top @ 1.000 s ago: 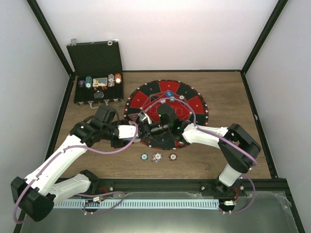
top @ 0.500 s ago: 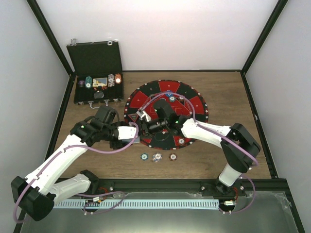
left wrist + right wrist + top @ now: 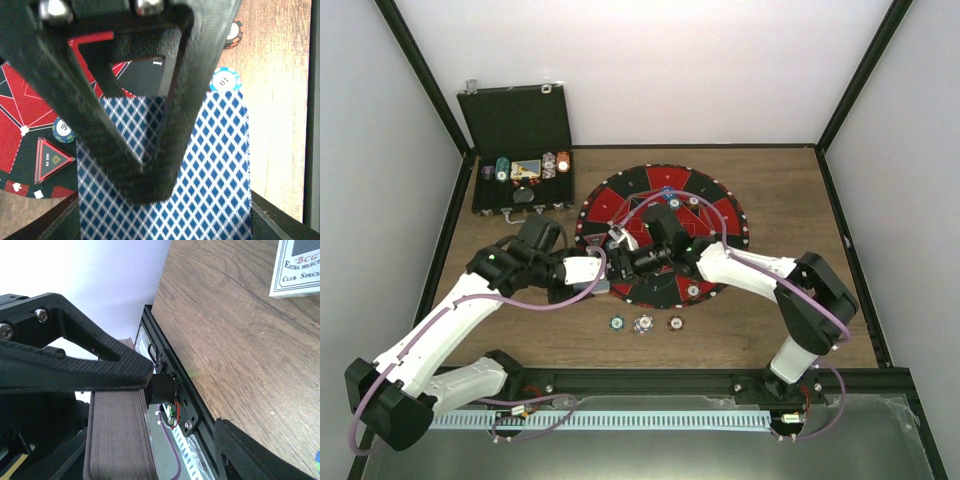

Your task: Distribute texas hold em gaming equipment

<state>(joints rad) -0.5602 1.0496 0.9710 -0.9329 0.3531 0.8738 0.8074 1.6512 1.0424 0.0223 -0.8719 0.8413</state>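
My left gripper (image 3: 594, 272) is shut on a deck of playing cards with blue diamond backs (image 3: 215, 175), held over the near-left rim of the round mat. My right gripper (image 3: 623, 248) is just beyond it, jaws wide open. In the right wrist view the deck's edge (image 3: 117, 440) lies between my open right fingers, with the left gripper's finger on top of it. Three striped chips (image 3: 643, 323) lie in a row on the wood in front of the mat. A blue disc (image 3: 667, 191) and a chip (image 3: 692, 290) lie on the mat.
The red-and-black mat (image 3: 720, 215) fills the table's middle. The open black case (image 3: 518, 125) with chips stands at the back left. A white printed card box (image 3: 300, 265) lies on the wood. An "ALL IN" triangle (image 3: 52, 159) and a green chip (image 3: 64, 129) sit on the mat.
My right arm has swung its gripper a little farther back over the mat, staying close to the left gripper. My left arm holds the deck almost still.
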